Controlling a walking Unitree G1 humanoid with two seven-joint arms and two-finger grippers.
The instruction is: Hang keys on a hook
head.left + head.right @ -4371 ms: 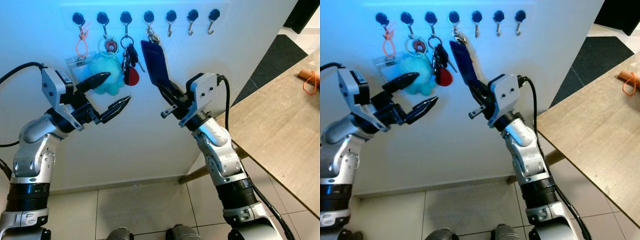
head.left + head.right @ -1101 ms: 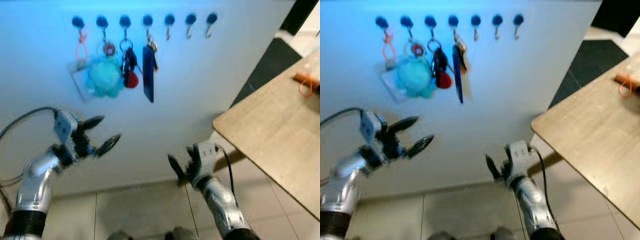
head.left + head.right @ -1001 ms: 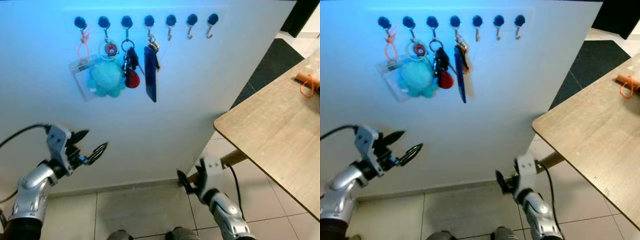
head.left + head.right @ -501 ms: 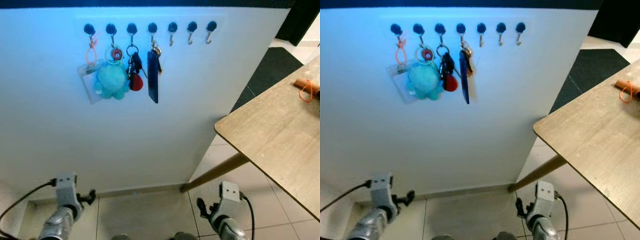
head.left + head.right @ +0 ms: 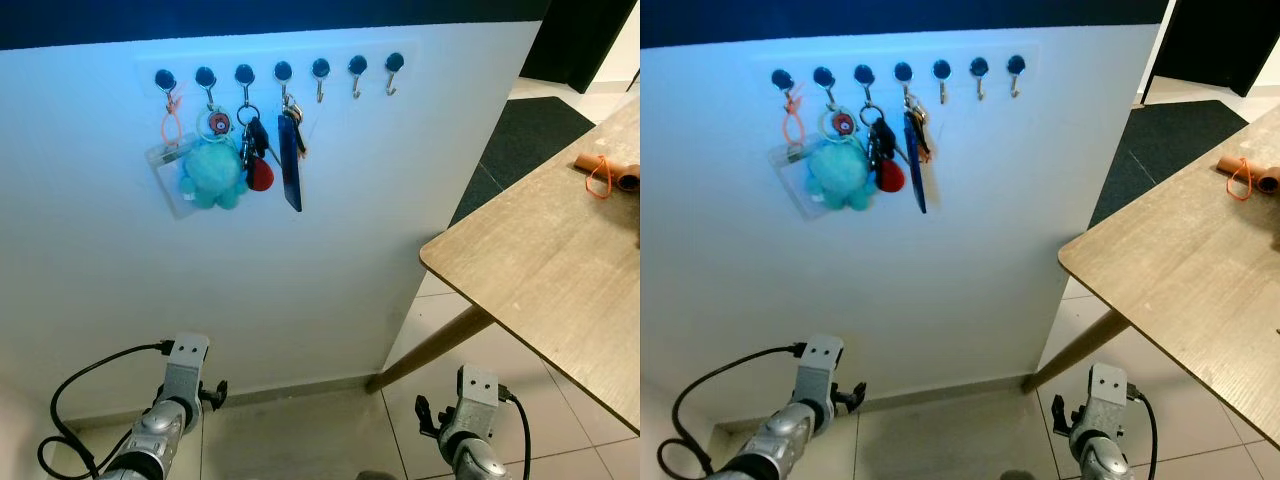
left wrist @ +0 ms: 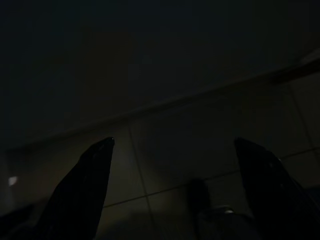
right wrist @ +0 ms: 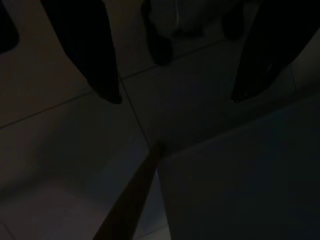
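Observation:
A row of blue-knobbed hooks (image 5: 283, 70) runs along the top of the white wall. On the fourth hook hang the keys with a dark blue fob (image 5: 290, 150). The hooks left of it carry black keys with a red tag (image 5: 257, 160), a teal plush keychain (image 5: 212, 170) and an orange loop with a clear badge (image 5: 170, 150). The three hooks on the right (image 5: 357, 64) are bare. Both arms hang low near the floor, far below the hooks: left arm (image 5: 183, 375), right arm (image 5: 470, 400). My left gripper (image 6: 174, 141) and right gripper (image 7: 175, 99) are open over dark floor tiles, holding nothing.
A wooden table (image 5: 540, 270) juts in from the right, its slanted leg (image 5: 430, 350) reaching the floor near the wall. A brown roll with an orange loop (image 5: 600, 175) lies on it. A dark mat (image 5: 520, 135) lies beyond. Tiled floor runs along the wall's foot.
Both arms have dropped from mid-picture to the bottom edge, away from the wall. The view has shifted slightly. The keys with the blue fob stay on the fourth hook.

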